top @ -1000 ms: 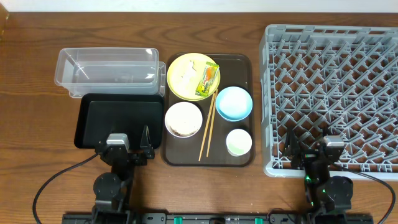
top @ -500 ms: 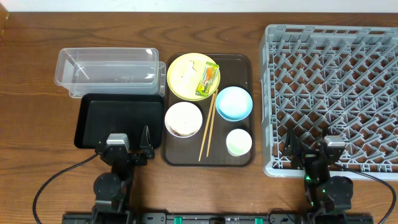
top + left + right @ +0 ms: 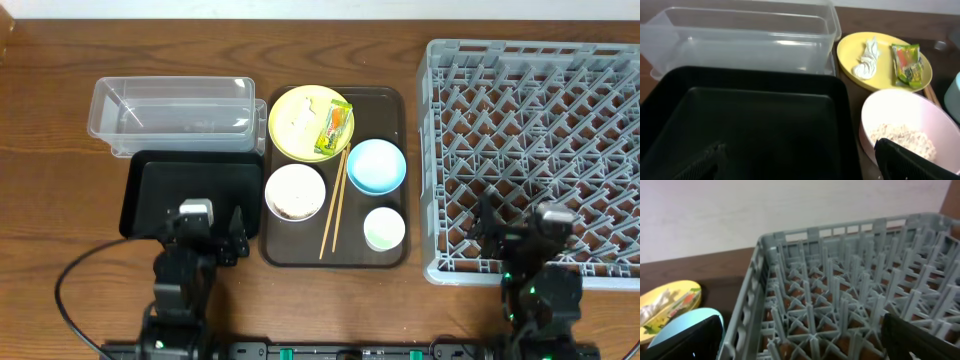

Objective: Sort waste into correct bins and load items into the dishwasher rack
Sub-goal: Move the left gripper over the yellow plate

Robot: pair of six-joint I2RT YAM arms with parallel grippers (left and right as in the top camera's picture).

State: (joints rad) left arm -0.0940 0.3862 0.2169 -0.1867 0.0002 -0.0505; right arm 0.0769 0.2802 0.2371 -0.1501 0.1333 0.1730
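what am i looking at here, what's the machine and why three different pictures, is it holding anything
These are two robot arms at a wooden table, each ending in two fingers. One picture looks down from above; the other two come from a camera on each wrist. The left fingers stand open by a black tray, next to a clear tub. The right fingers stand open at a grey dishwasher rack. A brown serving tray carries a yellow plate with a snack wrapper, a blue bowl, a white bowl with rice, a small cup and chopsticks. Nothing is held.
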